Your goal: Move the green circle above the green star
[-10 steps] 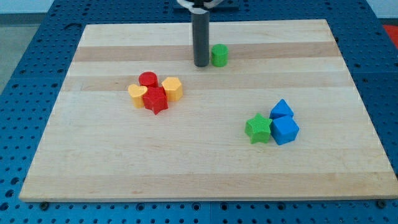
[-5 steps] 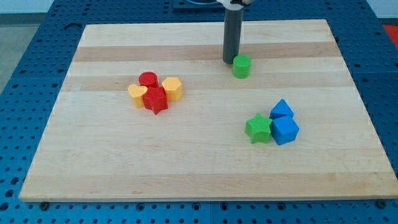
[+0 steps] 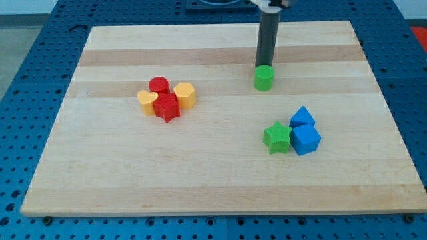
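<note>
The green circle (image 3: 264,78) is a small green cylinder on the wooden board (image 3: 107,167), right of centre in the upper half. My tip (image 3: 265,66) is at the circle's top edge, touching it from the view's top. The green star (image 3: 277,138) lies lower down and slightly to the right, with a clear gap between it and the circle.
Two blue blocks (image 3: 304,131) touch the green star on its right. At the left of centre is a cluster: a red circle (image 3: 159,85), a red star (image 3: 167,107), a yellow heart (image 3: 147,102) and a yellow hexagon (image 3: 185,95).
My tip has moved to the view's right and pushed the green circle rightward and downward, closer to a spot above the green star. The other blocks have not moved.
</note>
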